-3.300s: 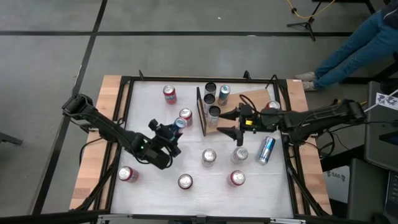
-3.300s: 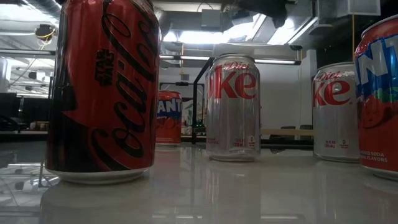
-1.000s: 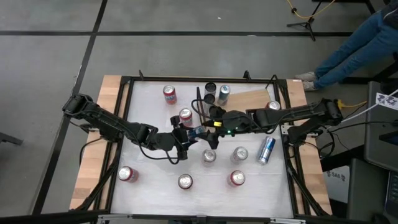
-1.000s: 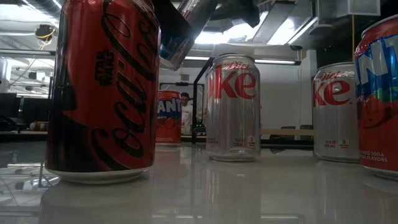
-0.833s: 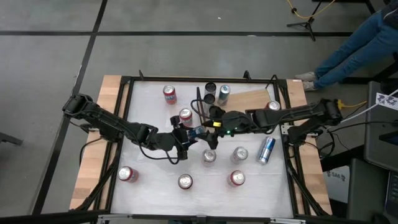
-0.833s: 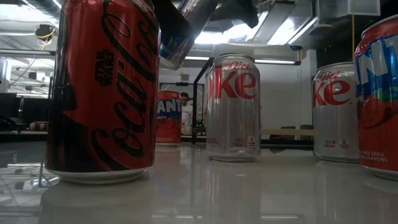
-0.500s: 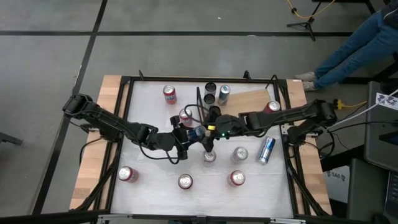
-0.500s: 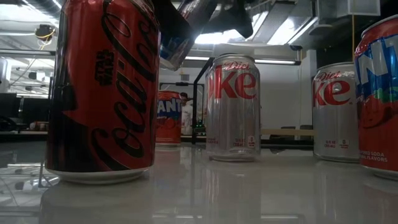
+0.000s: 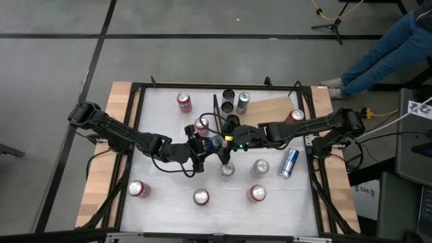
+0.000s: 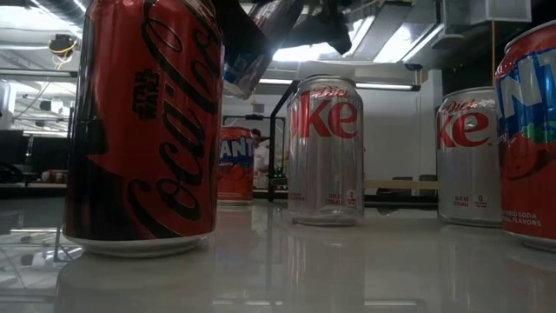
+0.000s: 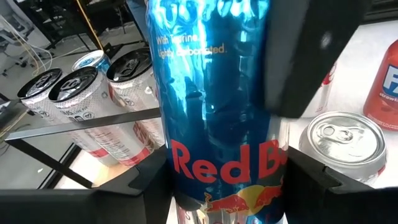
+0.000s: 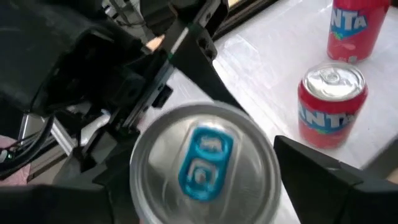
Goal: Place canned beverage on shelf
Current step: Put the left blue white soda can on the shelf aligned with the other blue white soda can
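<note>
A blue Red Bull can (image 9: 215,142) is held above the table's middle by my left gripper (image 9: 210,144), which is shut on it. The can also shows in the left wrist view (image 11: 217,93) and tilted in the low view (image 10: 252,48). My right gripper (image 9: 225,142) is open, and its fingers stand on either side of the can's top end (image 12: 205,162), with a gap showing beside one finger (image 12: 323,180). The shelf (image 9: 273,106) lies at the far middle, its black frame (image 9: 217,121) upright, with at least four cans (image 9: 228,96) on the board. My left gripper pinches the Red Bull can's lower body (image 11: 186,165) between its two fingers (image 11: 134,183). The fingers come about level from the table's left, and the can runs on past them. The can is lifted clear of the table and tilted, top end toward my right gripper.
Several cans stand on the white table: Fanta cans (image 9: 183,102) (image 9: 138,188) (image 9: 257,193), silver cans (image 9: 227,169) (image 9: 260,167), and a blue can lying on its side (image 9: 289,162). A person's legs (image 9: 385,47) show beyond the far right corner.
My right gripper has gone a little toward the table's left, closing in on the top end of the can. My left gripper and the can have moved toward the table's middle.
</note>
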Robot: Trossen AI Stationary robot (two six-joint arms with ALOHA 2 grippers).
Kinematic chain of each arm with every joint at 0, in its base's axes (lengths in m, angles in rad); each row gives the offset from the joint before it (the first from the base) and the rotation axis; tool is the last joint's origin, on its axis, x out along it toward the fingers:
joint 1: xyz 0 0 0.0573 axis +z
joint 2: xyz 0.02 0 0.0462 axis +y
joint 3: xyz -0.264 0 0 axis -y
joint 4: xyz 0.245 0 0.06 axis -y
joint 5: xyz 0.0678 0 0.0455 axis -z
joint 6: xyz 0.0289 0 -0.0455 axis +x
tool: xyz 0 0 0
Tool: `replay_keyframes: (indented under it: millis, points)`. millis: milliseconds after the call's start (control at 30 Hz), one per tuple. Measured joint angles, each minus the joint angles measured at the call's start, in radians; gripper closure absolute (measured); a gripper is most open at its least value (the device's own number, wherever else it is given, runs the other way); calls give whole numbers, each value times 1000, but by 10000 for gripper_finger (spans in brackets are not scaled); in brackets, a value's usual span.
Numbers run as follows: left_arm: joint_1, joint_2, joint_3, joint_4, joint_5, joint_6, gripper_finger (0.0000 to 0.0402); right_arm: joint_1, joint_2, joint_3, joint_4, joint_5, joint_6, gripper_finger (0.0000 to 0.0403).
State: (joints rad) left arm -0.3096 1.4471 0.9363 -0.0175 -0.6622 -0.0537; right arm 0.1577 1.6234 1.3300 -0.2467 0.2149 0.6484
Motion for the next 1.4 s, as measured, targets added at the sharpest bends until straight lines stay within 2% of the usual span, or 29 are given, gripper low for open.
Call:
replay_keyframes:
  millis: [333,600,767,1200,1400]
  points:
    - [0,1,0,-21,2,-4,157,0,17,0,16,-2,-29,176]
    - [-1,1,0,-22,8,4,138,-2,17,0,9,-49,-29,165]
    - [-2,1,0,-15,29,-19,137,-2,4,0,-5,-50,-58,175]
    - [-13,-1,1,-38,33,-21,136,-2,-49,-1,-181,-52,-96,177]
    - [-13,-1,1,-45,33,-23,136,-2,-107,-1,-273,-137,-128,176]
